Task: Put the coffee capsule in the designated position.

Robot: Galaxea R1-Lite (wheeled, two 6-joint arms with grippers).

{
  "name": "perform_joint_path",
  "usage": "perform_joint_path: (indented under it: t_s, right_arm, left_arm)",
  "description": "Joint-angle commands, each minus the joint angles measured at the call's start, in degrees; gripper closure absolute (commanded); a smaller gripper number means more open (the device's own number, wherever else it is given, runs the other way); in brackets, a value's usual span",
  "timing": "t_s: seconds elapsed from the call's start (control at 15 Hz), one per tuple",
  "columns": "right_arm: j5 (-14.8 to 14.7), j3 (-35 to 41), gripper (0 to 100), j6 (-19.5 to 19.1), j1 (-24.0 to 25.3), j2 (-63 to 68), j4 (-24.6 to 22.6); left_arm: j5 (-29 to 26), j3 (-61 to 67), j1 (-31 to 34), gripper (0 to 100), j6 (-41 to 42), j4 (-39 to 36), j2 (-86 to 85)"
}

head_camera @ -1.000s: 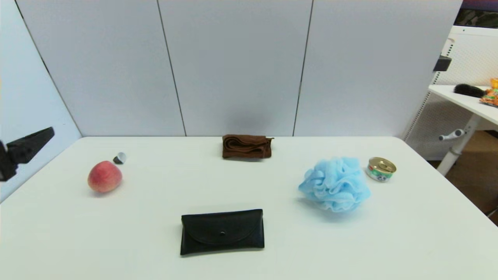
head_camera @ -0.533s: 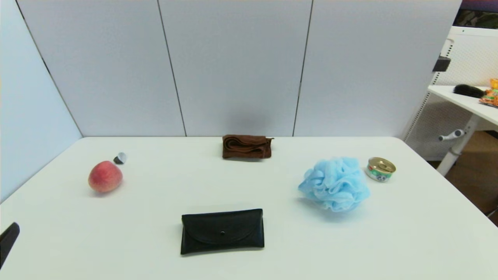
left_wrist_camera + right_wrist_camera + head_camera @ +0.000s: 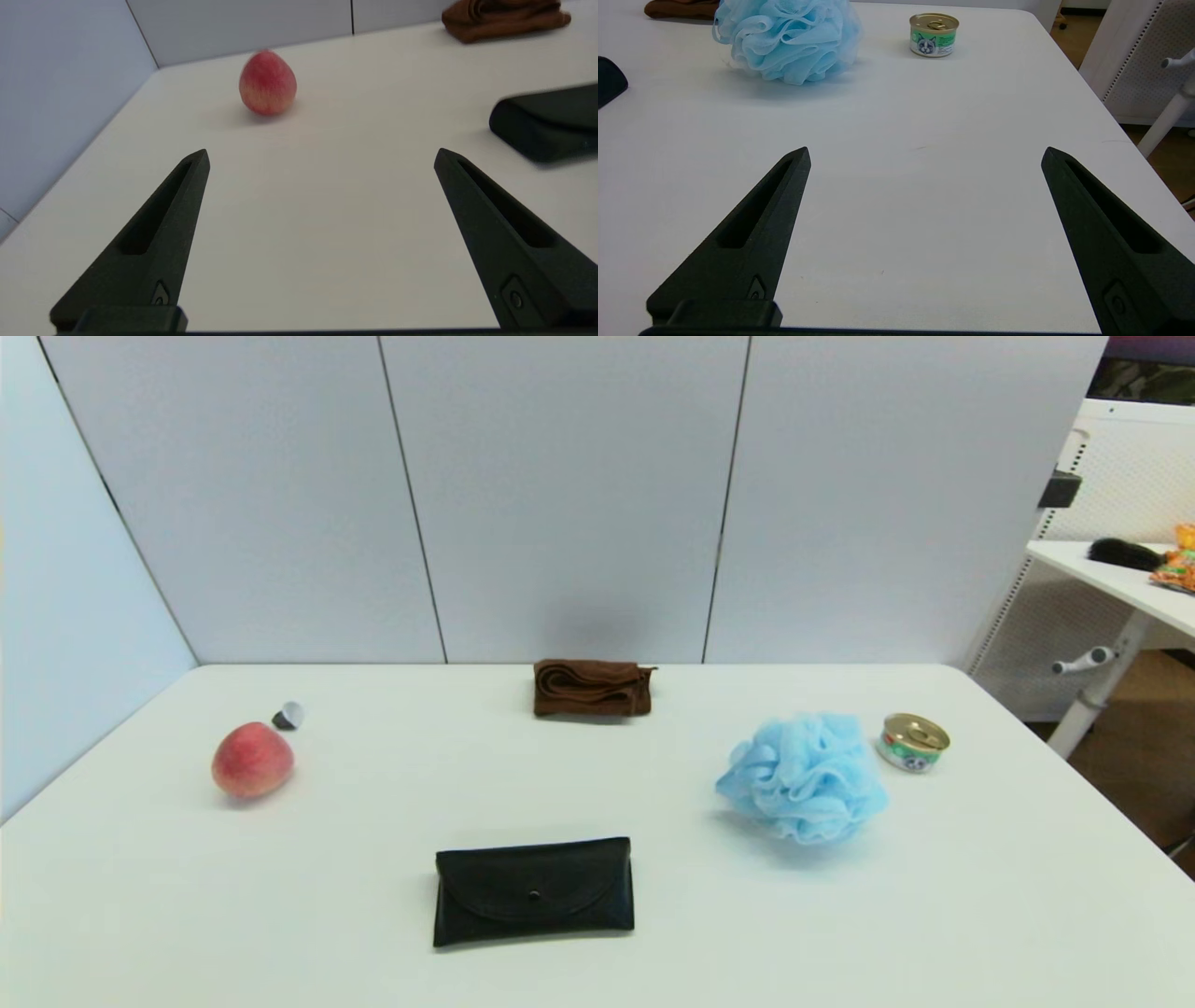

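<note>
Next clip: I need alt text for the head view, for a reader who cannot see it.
A tiny dark grey-brown coffee capsule lies just behind a red-pink peach on the left of a white table. A black snap pouch sits near centre, a folded brown cloth behind it. No gripper shows.

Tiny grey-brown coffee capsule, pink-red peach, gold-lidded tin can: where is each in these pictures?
Tiny grey-brown coffee capsule (image 3: 288, 716): head view, its middle.
Pink-red peach (image 3: 252, 761): head view, centre of its skin.
Gold-lidded tin can (image 3: 934, 35): right wrist view, its green label.
</note>
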Motion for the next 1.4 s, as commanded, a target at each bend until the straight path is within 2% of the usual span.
perform_joint_path:
  t_s: [0.07,0.87,1.4]
  right_arm:
    - [0.0,0.0,0,-0.1,0.0,0.1,0.1]
    - [0.0,0.0,0,-0.1,0.0,0.1,0.1]
    - [0.1,0.0,0,-0.2,0.0,0.1,0.0]
  left_arm:
    - [0.5,-0.2,-0.3,0,-1.3,8.6,-6.1]
    - [1.8,0.1,-0.3,0,-9.9,7.6,-6.2]
    - [1.8,0.1,-0.3,0,-9.9,7.5,-6.2]
